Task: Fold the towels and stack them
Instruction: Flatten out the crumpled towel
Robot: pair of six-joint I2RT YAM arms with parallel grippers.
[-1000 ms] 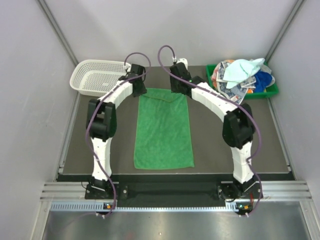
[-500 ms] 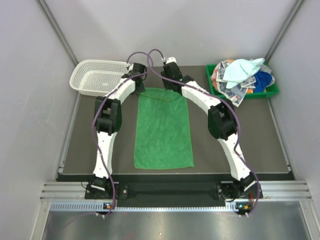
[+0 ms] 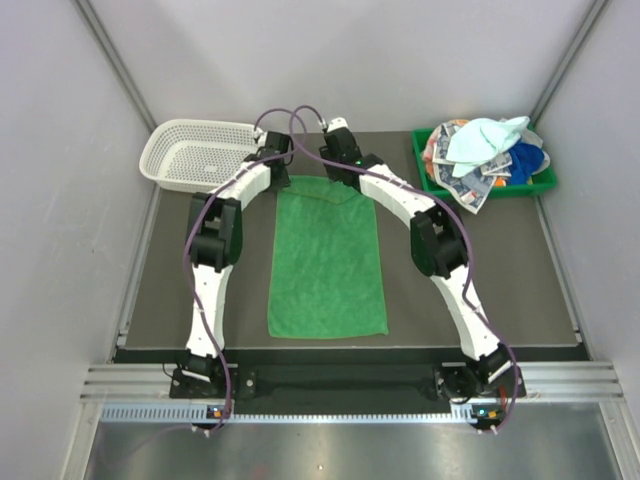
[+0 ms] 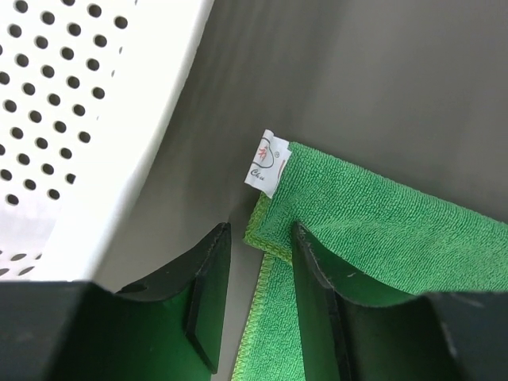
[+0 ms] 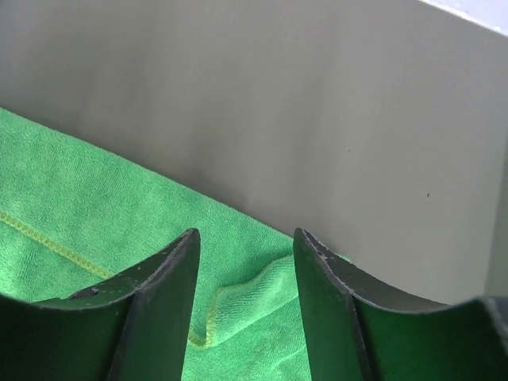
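Note:
A bright green towel (image 3: 327,260) lies flat in the middle of the table. My left gripper (image 3: 279,178) is at its far left corner. In the left wrist view this gripper (image 4: 260,232) is open, and the hemmed corner (image 4: 274,238) with a white label (image 4: 266,163) lies between its fingers. My right gripper (image 3: 343,172) is over the towel's far edge, towards the right. It (image 5: 246,236) is open over a small turned-over flap of towel (image 5: 246,305). More towels (image 3: 487,152), pale mint, blue and printed, are heaped at the back right.
A white mesh basket (image 3: 195,152) stands at the back left, its wall (image 4: 79,119) close beside my left gripper. A green plastic tray (image 3: 545,180) holds the heap of towels. Grey walls close in the table at the back and sides.
My right arm has swung left along the towel's far edge and its jaws have spread wider. My left arm has reached slightly further towards the far left corner.

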